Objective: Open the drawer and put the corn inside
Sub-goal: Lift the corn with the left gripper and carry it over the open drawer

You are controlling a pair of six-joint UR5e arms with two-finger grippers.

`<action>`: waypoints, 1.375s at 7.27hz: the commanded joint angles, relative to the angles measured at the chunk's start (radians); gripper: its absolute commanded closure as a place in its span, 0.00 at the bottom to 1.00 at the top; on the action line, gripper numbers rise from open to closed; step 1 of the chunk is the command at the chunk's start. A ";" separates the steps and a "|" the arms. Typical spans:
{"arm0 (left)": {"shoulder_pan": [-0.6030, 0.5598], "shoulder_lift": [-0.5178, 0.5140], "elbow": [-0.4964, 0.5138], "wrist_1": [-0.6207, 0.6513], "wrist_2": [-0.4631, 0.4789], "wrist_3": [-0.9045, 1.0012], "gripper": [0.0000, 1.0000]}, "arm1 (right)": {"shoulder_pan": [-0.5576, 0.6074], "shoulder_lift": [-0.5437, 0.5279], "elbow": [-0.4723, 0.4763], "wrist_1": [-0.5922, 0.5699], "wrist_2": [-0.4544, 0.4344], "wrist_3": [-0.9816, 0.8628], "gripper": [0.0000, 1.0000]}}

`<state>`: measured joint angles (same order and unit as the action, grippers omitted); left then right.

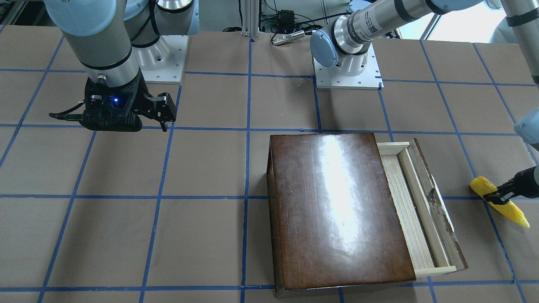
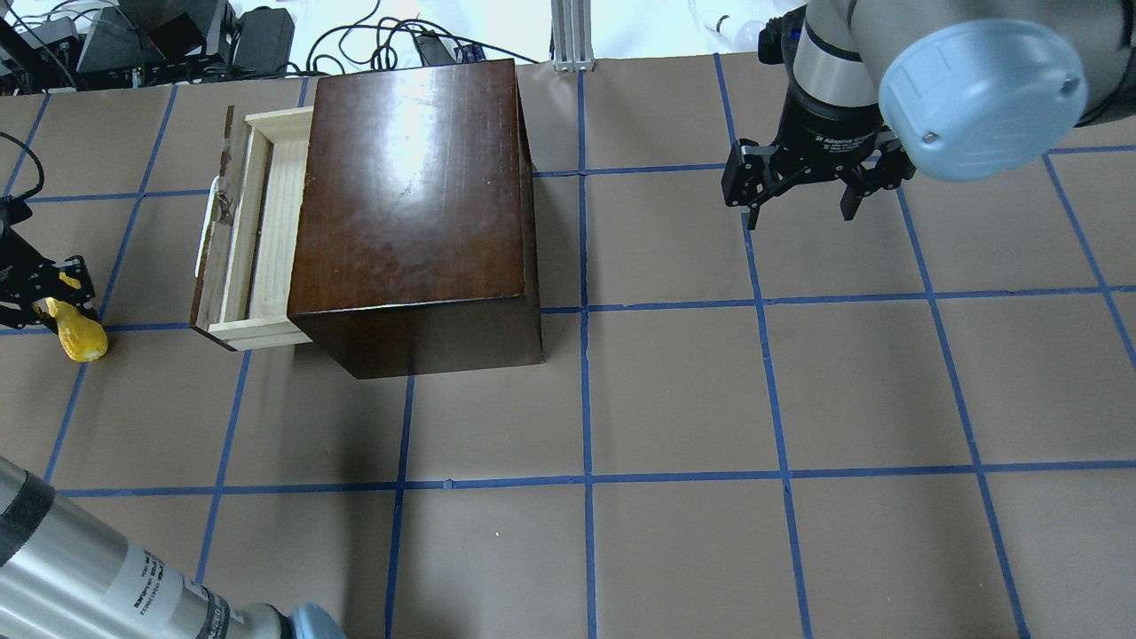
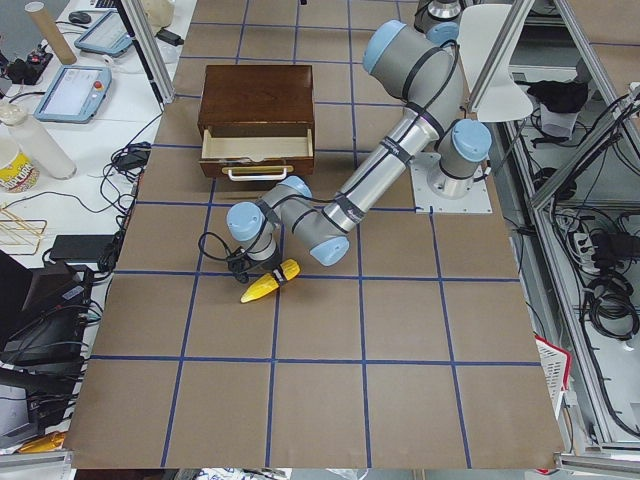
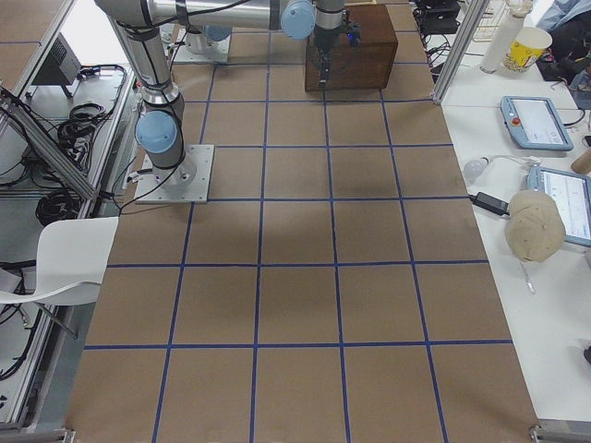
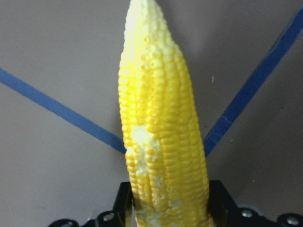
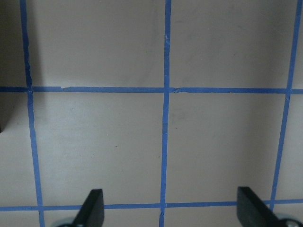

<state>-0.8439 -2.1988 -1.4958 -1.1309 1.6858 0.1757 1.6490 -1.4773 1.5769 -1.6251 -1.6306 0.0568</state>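
The glossy dark-brown box [image 1: 337, 210] stands on the table with its drawer [image 1: 410, 202] pulled partly open. The pale tray is bare inside. In the overhead view the drawer [image 2: 266, 222] sticks out of the box [image 2: 413, 204] toward the left, with the whitish handle [image 2: 211, 222] on its front. My left gripper [image 1: 499, 195] is shut on the yellow corn [image 1: 501, 208] low over the table, beyond the drawer front. In the left wrist view the corn [image 5: 161, 127] sits between both fingers [image 5: 124, 203]. My right gripper [image 2: 800, 213] is open and empty, far from the box.
The two arm bases [image 1: 347, 71] [image 1: 162, 63] are bolted at the robot's side of the table. Cables and electronics [image 2: 177, 35] lie beyond the far edge behind the box. Blue tape lines grid the brown tabletop [image 2: 674, 390].
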 commanded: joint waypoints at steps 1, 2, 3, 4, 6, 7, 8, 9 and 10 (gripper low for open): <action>-0.009 0.014 0.006 -0.012 -0.002 0.051 1.00 | 0.000 0.000 0.000 -0.001 0.002 0.000 0.00; -0.021 0.031 0.021 -0.021 -0.002 0.092 1.00 | 0.000 0.000 0.000 0.001 0.000 0.000 0.00; -0.026 0.037 0.041 -0.026 -0.003 0.146 1.00 | 0.000 0.000 0.000 0.001 0.000 0.000 0.00; -0.061 0.065 0.084 -0.080 -0.003 0.154 1.00 | 0.000 0.000 0.000 0.001 0.000 0.000 0.00; -0.145 0.128 0.226 -0.266 -0.017 0.156 1.00 | 0.000 0.000 0.000 0.001 0.002 0.000 0.00; -0.193 0.155 0.274 -0.321 -0.021 0.156 1.00 | 0.000 0.000 0.000 -0.001 0.002 0.000 0.00; -0.248 0.195 0.288 -0.358 -0.024 0.157 1.00 | 0.000 0.000 0.000 0.001 0.003 0.000 0.00; -0.297 0.229 0.289 -0.378 -0.096 0.156 1.00 | 0.000 0.000 0.000 -0.001 0.003 0.000 0.00; -0.335 0.246 0.287 -0.404 -0.125 0.156 1.00 | 0.000 0.000 0.000 0.001 0.005 0.000 0.00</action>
<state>-1.1246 -1.9832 -1.2121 -1.5008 1.6070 0.3317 1.6490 -1.4772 1.5769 -1.6253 -1.6274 0.0568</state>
